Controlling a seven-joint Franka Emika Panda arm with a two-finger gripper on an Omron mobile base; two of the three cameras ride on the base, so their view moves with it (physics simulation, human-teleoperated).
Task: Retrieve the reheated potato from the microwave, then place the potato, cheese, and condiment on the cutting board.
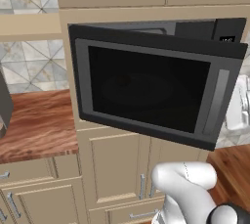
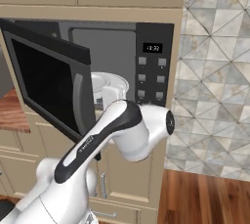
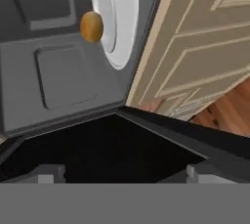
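The microwave [image 1: 146, 86] is built in between cabinets, and its dark glass door [image 2: 49, 86] stands swung open to the left. Inside, a white round plate [image 3: 114, 17] carries the golden-brown potato [image 3: 91, 26], which rests near the plate's edge. The plate [image 2: 110, 80] also shows in the opening beside the button panel [image 2: 154, 66]. My gripper [image 3: 126, 174] hovers at the mouth of the microwave, over the open door's inner face, some way short of the potato. Its fingertips [image 3: 46, 171] stand wide apart, open with nothing between them. The cheese, condiment and cutting board are out of view.
A reddish wooden counter [image 1: 34, 125] runs left of the microwave, with a dark grey object [image 1: 4, 105] at its left edge. Beige cabinet doors [image 1: 117, 169] sit below. A tiled wall [image 2: 215, 71] and wood floor [image 2: 210, 198] lie to the right.
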